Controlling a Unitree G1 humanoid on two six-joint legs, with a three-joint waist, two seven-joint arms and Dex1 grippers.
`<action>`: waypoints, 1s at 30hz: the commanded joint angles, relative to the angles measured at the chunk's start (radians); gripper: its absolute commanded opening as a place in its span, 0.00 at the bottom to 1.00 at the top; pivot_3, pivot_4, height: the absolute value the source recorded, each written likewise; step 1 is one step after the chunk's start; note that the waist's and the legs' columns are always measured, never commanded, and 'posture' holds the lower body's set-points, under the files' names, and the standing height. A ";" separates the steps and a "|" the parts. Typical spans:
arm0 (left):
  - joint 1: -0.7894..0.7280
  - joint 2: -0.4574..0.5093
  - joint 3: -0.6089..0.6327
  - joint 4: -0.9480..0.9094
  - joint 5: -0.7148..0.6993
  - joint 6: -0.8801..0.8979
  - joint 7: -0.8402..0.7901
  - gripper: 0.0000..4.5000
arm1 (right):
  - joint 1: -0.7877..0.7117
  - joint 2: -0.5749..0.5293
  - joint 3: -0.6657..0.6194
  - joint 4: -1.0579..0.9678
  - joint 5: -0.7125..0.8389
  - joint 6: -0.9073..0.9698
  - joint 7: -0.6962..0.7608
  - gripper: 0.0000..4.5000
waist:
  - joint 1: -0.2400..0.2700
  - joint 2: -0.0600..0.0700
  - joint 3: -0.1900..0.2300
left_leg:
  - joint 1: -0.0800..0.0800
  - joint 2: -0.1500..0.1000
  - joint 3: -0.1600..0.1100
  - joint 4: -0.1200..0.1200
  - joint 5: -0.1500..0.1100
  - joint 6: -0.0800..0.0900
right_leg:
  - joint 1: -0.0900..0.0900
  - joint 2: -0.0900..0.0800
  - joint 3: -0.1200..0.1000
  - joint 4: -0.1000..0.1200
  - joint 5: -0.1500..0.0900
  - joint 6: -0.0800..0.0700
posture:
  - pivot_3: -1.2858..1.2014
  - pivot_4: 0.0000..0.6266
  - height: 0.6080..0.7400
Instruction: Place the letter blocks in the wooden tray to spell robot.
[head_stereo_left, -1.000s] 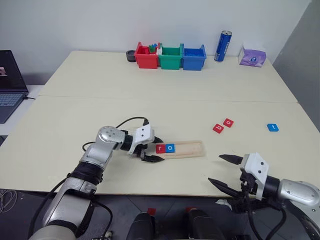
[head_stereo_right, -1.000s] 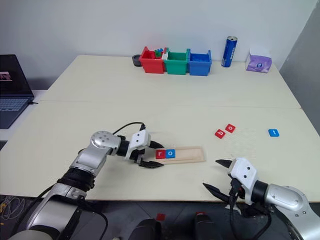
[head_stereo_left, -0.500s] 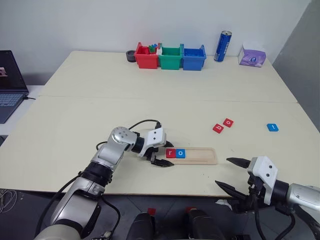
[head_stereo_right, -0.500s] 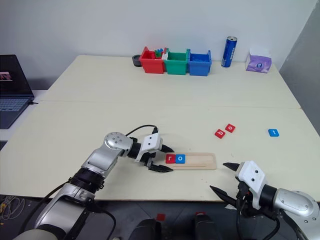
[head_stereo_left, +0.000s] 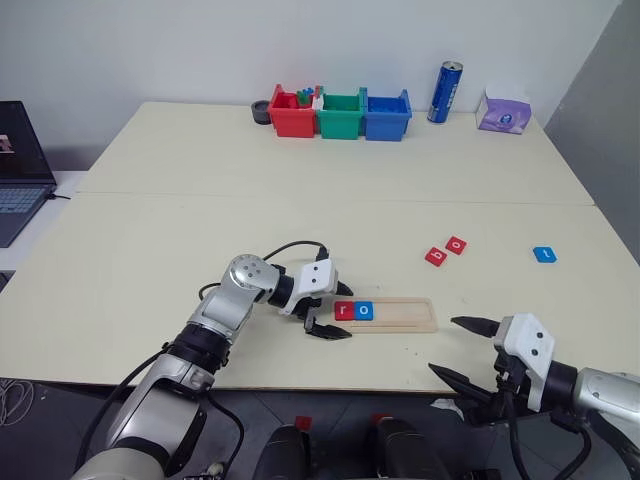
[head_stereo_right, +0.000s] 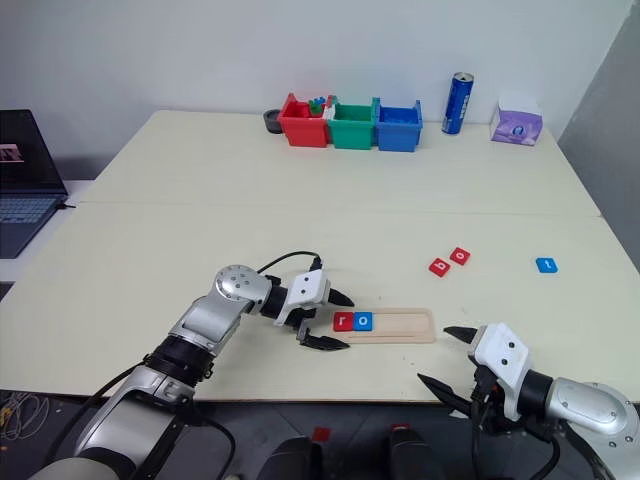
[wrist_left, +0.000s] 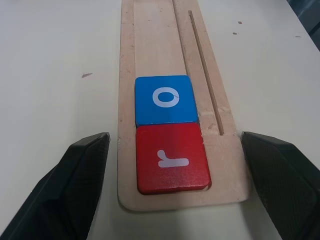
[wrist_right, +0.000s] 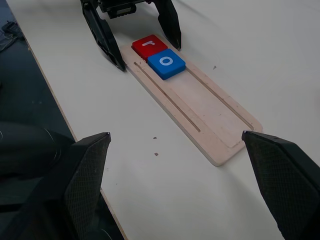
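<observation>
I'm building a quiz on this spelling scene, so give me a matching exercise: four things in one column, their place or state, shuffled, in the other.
Things:
1. red r block
2. blue o block
3. lone blue block
4. left gripper

Places or states:
A. second in the wooden tray
B. open, fingers on either side of the tray's end
C. at the very end of the tray
D. loose on the table, far to the right

Pairs: 1-C, 2-A, 3-D, 4-B
</observation>
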 joint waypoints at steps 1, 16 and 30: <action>-0.004 0.012 0.027 -0.025 -0.025 -0.018 -0.002 0.99 | -0.027 -0.007 -0.037 -0.037 0.035 0.011 0.003 1.00 | 0.000 0.000 0.000 | 0.000 0.000 0.000 0.000 0.000 0.000 | 0.000 0.000 0.000 0.000 0.000 0.000 | 0.52 0.24 1.00; 0.074 0.116 0.212 -0.153 -0.228 0.043 -0.026 0.99 | -0.451 0.058 0.027 0.233 0.094 0.204 -0.190 1.00 | -0.004 0.000 0.000 | 0.000 0.001 0.000 0.000 0.000 0.000 | -0.001 0.000 0.001 0.000 0.000 -0.001 | 0.52 0.24 1.00; 0.208 0.180 0.306 -0.281 -0.296 0.112 0.055 0.99 | -0.856 0.172 0.260 0.865 -0.184 -0.015 -0.111 1.00 | -0.004 0.001 0.001 | -0.001 0.002 0.001 -0.001 0.000 0.000 | -0.002 -0.001 0.001 0.000 0.003 -0.005 | 0.52 0.24 1.00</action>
